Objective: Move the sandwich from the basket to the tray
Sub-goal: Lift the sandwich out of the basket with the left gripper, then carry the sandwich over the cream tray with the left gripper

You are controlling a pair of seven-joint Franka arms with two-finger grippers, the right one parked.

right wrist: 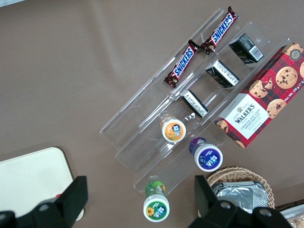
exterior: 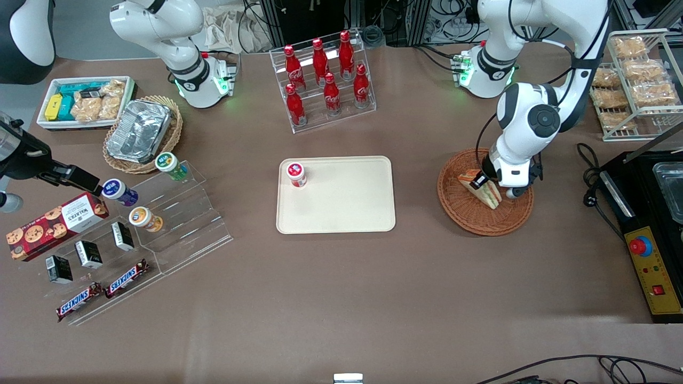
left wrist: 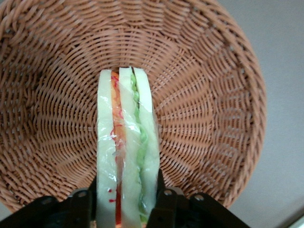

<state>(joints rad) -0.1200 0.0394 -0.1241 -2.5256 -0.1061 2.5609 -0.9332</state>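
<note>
From the front, the working arm bends down over the round basket [exterior: 484, 193], which sits on the brown table [exterior: 341, 298] toward that arm's end, well apart from the tray [exterior: 336, 195] at the middle. The gripper [exterior: 486, 184] is low inside the basket, at the sandwich [exterior: 480, 186], a wedge resting on the weave with its layered edge showing. The tray is mostly bare; a small red-capped jar [exterior: 296, 174] stands in one corner of it, so the open middle looks like the natural landing spot. A rack of red bottles [exterior: 325, 80] stands farther from the camera than the tray.

In the wrist camera, the sandwich [left wrist: 127, 152] stands on edge, the bread slices and green and red filling running straight away from the lens, wrapped in clear film. Dark fingers [left wrist: 161, 202] press against both flat bread faces, so the jaws are closed on the sandwich; gripping across the faces keeps the layers together. The basket [left wrist: 213, 95] lies all around beneath it, so the sandwich has not left it.

The parked arm's camera shows a corner of the tray [right wrist: 33, 180] and a clear stepped stand [right wrist: 156, 128] holding snack bars and jars.
</note>
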